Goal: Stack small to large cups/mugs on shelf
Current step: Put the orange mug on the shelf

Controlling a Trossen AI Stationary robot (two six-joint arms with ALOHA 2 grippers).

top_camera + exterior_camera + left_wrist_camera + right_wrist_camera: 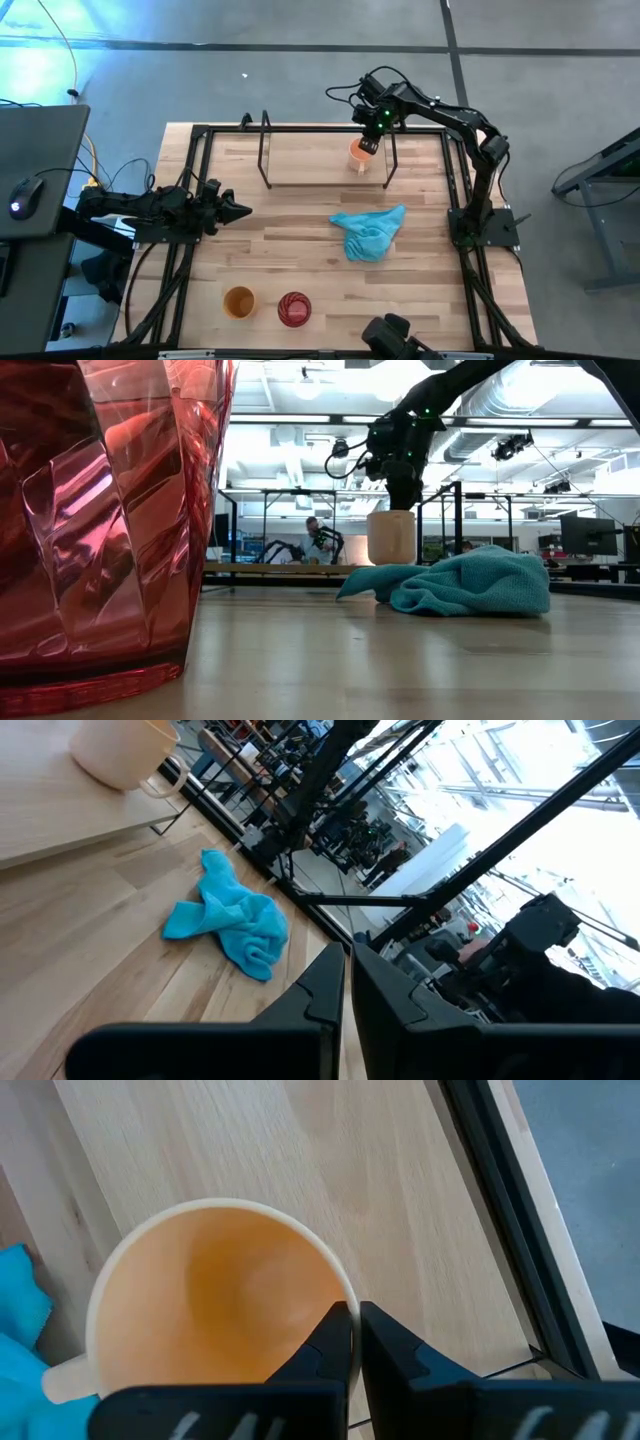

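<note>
The right gripper (366,143) hung over the shelf (300,155) at the far side of the table (300,250), roughly one o'clock from the table's centre in the high view. Its fingers (340,1345) were pinched nearly together on the rim of the light orange mug (215,1300), one finger inside the wall and one outside. In the low view the mug (391,537) stood upright on the shelf board (270,568), with the gripper (403,495) directly above it. The mug's handle (65,1377) pointed toward the turquoise cloth (20,1340).

The cloth (370,232) lay crumpled on the tabletop just in front of the shelf, at about five o'clock from the mug.

The left gripper (235,210) waited at the table's nine o'clock side, well apart from every cup, its fingers (325,990) closed with only a sliver between them and holding nothing.

The yellow-orange cup (239,301) and the red ribbed cup (294,309) stood side by side near the front edge, around seven o'clock from the centre, both upright and apart from each other. The red ribbed cup (100,520) filled the low view's near side.
</note>
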